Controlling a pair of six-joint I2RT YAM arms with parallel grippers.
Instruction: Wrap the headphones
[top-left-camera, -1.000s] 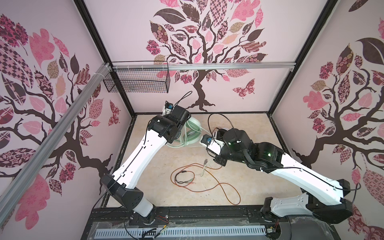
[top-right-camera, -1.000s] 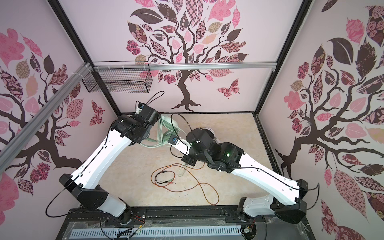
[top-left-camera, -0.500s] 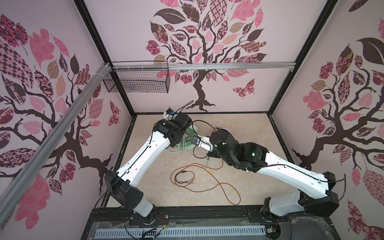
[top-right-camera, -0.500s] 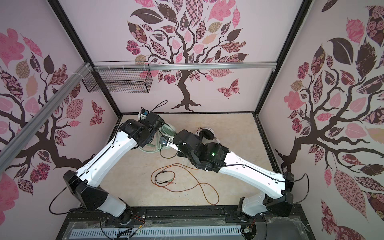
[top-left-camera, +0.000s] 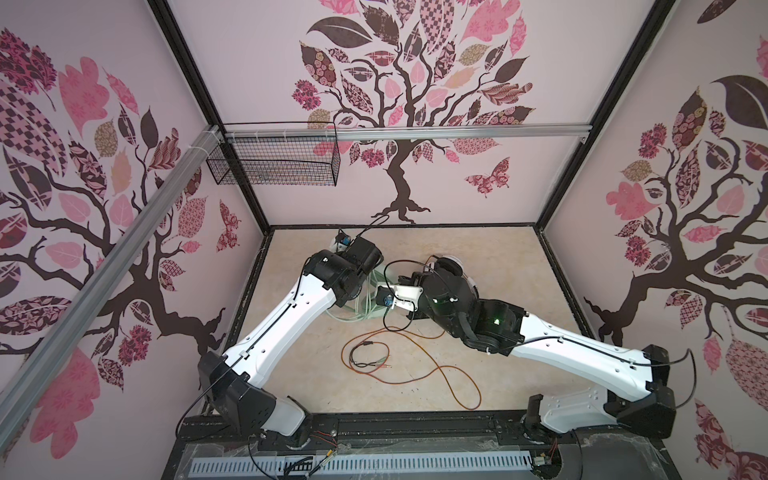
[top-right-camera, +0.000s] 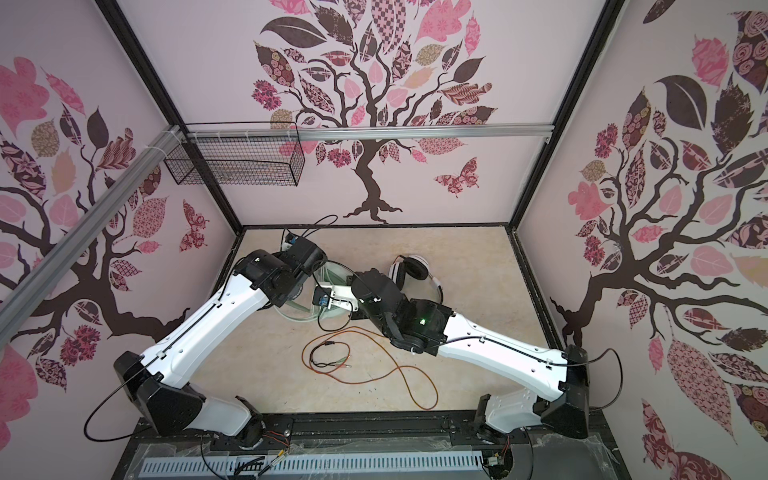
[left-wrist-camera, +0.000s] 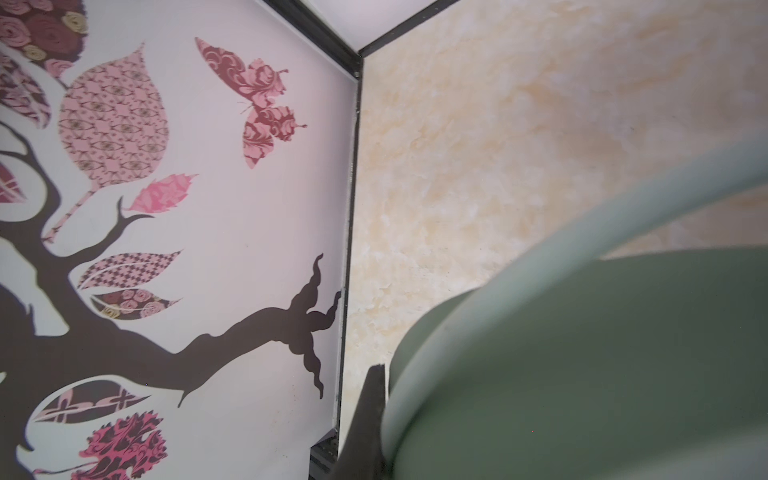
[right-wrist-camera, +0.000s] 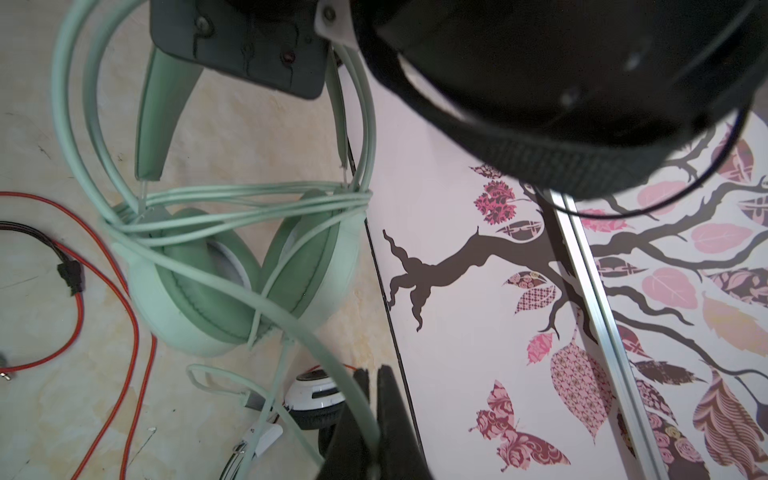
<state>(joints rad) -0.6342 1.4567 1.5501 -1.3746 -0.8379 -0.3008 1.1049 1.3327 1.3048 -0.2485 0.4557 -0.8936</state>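
Two headsets lie on the desk (top-left-camera: 498, 266); only one is in hand. At the far edge of the desk, left of centre, the left gripper (right-wrist-camera: 243, 54) is pressed together on the headband of the mint-green headset (right-wrist-camera: 232, 286). The ear cups hang below it, close above or on the desk; which of the two cannot be told. Several turns of the pale green cable (right-wrist-camera: 257, 199) already cross the yokes above the cups. Just to the right, the right gripper (right-wrist-camera: 372, 384) pinches the same cable between closed fingers, a short run away from the cups. Further right, near the far edge, the white-and-black headset (top-right-camera: 409, 270) rests untouched. Its orange-red cable (right-wrist-camera: 136, 328) sprawls in loose loops toward the near edge.

Handling, as a judgement: the mint-green headset is light, with a springy band and soft cushions. Hold it by the band, not the cups. The cable is limp and smooth, and is likely to slip off the cups unless kept taut. Grip it close to the last turn.
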